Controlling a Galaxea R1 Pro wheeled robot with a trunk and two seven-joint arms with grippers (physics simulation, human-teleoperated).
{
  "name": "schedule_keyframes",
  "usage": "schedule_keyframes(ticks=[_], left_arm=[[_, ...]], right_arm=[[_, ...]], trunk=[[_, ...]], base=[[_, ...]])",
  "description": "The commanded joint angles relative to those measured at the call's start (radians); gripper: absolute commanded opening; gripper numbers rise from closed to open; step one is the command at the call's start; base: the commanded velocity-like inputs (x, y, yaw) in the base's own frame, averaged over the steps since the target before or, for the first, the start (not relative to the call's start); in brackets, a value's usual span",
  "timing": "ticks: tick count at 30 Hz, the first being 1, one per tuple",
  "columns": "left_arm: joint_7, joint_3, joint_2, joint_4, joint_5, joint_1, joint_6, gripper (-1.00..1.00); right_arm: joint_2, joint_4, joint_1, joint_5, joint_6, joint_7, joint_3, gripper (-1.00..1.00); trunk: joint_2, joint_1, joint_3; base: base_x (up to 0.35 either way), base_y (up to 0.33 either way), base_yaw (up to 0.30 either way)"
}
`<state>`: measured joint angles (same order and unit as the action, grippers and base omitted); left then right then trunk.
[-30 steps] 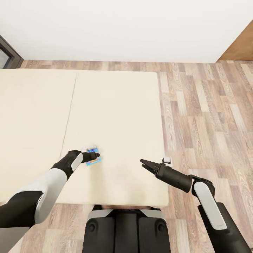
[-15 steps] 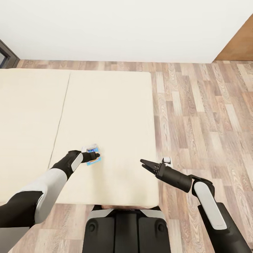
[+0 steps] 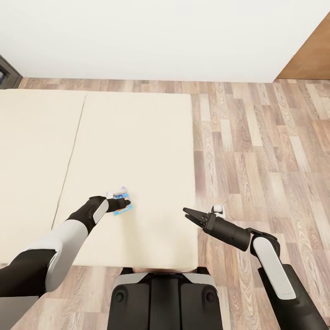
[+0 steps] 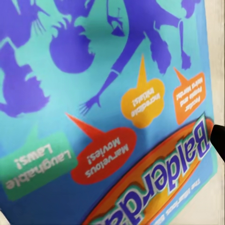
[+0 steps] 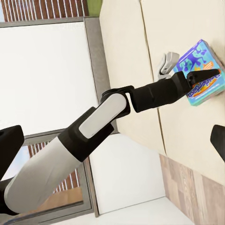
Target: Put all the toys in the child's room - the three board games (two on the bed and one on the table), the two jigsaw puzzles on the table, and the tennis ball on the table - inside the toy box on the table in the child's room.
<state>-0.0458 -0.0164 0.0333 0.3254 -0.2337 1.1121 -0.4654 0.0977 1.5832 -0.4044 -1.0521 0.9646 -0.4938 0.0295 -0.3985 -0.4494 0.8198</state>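
left gripper (image 3: 123, 203) – jaws clamped on board game (image 3: 122, 210), box held just above bed (image 3: 137, 137) | right gripper (image 3: 189, 213) – jaws wide open, holding nothing, over bed's edge

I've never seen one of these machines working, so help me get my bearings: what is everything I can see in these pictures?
Board game: one, blue and teal box with purple silhouettes and a "Balderdash" logo, in the left gripper above the bed.
Bed: one, beige two-part mattress, in front of the robot.
Floor: wood planks, right of the bed.
Wall: white, behind the bed.
Window: one, grey frame, seen past the left arm in the right wrist view.
Left gripper: one, black, shut on the board game.
Right gripper: one, black, near the bed's right edge, holding nothing.
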Motion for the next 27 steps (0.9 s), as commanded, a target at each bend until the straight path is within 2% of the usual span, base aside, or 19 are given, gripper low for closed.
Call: schedule_keyframes(ticks=[1,4,15,27], left_arm=[[0.0,-0.002,0.0,0.001,-0.007,0.0,-0.006,1.0],[0.0,-0.002,0.0,0.001,-0.007,0.0,-0.006,1.0],[0.0,-0.002,0.0,0.001,-0.007,-0.001,-0.006,1.0],[0.0,-0.002,-0.001,0.001,-0.007,-0.001,-0.006,1.0]], right_arm=[[0.001,0.0,-0.001,0.004,0.002,-0.006,0.0,1.0],[0.002,0.0,-0.001,0.003,0.002,-0.006,0.0,1.0],[0.002,0.0,-0.001,0.003,0.002,-0.006,0.0,1.0],[0.002,0.0,-0.001,0.003,0.002,-0.006,0.0,1.0]], trunk=[[-0.002,-0.001,0.001],[-0.002,-0.001,0.001],[-0.002,-0.001,0.001],[-0.002,-0.001,0.001]], base=[[0.0,-0.175,0.0],[0.0,-0.183,0.0],[0.0,-0.012,0.0],[0.0,-0.166,0.0]])
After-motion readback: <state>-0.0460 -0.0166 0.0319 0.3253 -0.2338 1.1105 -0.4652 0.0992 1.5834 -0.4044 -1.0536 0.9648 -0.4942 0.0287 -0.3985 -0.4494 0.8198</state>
